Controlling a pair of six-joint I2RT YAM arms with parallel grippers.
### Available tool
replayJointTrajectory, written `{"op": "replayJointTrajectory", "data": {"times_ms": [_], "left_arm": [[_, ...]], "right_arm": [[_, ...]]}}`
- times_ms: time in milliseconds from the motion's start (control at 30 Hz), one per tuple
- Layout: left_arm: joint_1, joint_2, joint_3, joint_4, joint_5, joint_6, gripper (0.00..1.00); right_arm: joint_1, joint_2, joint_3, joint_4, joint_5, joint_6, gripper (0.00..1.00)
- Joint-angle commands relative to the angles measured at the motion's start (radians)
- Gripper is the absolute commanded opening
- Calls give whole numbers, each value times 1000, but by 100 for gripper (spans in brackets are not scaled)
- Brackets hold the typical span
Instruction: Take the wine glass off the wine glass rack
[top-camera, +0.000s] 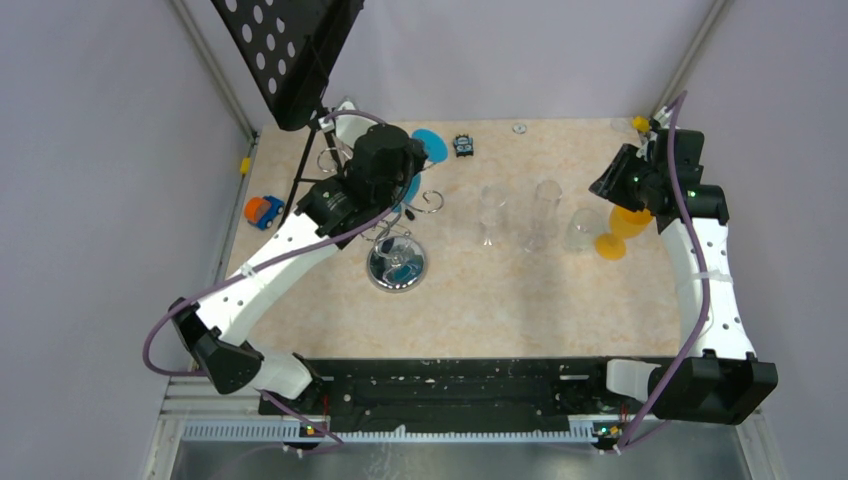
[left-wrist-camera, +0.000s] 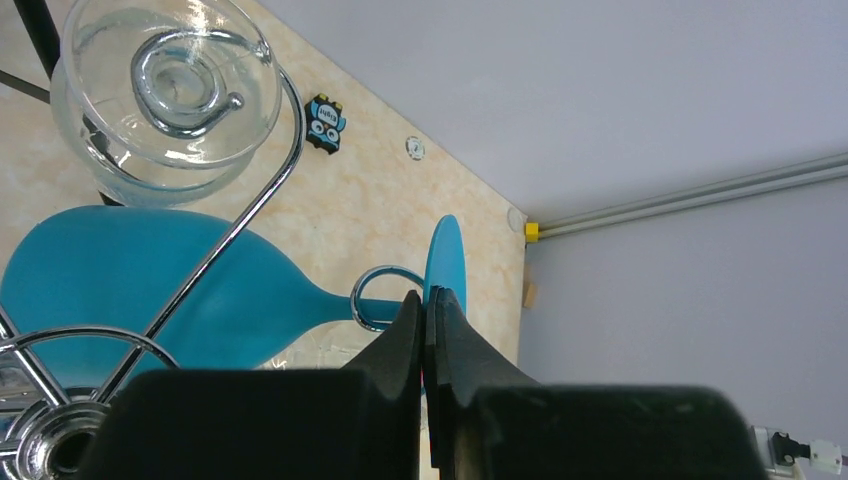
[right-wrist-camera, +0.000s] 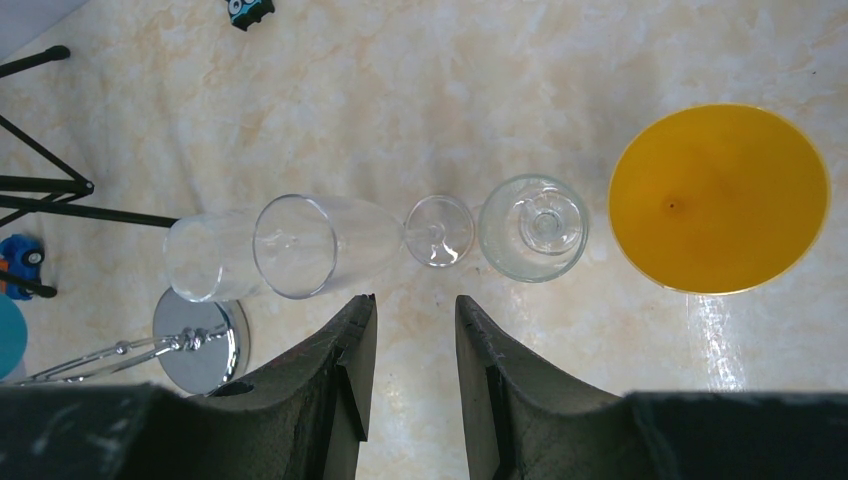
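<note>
Your left pincer (left-wrist-camera: 425, 298) is shut tight, its tips meeting where the stem of the blue wine glass (left-wrist-camera: 150, 290) runs into its foot; you cannot tell from the wrist view whether the stem or the edge of the foot is actually nipped between them. The blue wine glass is on the rack (left-wrist-camera: 268, 190), its stem passing through a curled hook, its bowl toward the middle of the rack and its foot outward; seen from above, it sits under your left wrist at the back of the table (top-camera: 520, 300), just left of centre, with the rack's round chrome base just nearer to you. A clear glass (left-wrist-camera: 165, 95) hangs from a neighbouring hook, close beside the blue bowl.

Your right pincer (right-wrist-camera: 412, 335) stands partly open and holds nothing; it hangs above the right side of the table, near a row of clear glasses (right-wrist-camera: 300, 245); an orange glass (right-wrist-camera: 718, 198) stands just beside the right end of that row.

A black stand with a perforated plate (top-camera: 290, 50) rises behind the rack; a toy car (top-camera: 263, 211) lies near the left edge; a small black toy (top-camera: 462, 145) lies at the far edge.
</note>
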Motion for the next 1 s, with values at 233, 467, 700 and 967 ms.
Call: {"op": "replayJointTrajectory", "data": {"times_ms": [233, 467, 700, 967], "left_arm": [[33, -101, -107, 73, 136, -132, 0], [93, -175, -223, 179, 276, -306, 0], [132, -142, -197, 173, 415, -334, 0], [149, -50, -112, 140, 553, -291, 0]], "right_arm": [[18, -31, -4, 27, -6, 0, 36], [23, -31, -2, 25, -4, -1, 36], [24, -34, -2, 23, 6, -5, 36], [24, -39, -3, 21, 15, -6, 36]]}}
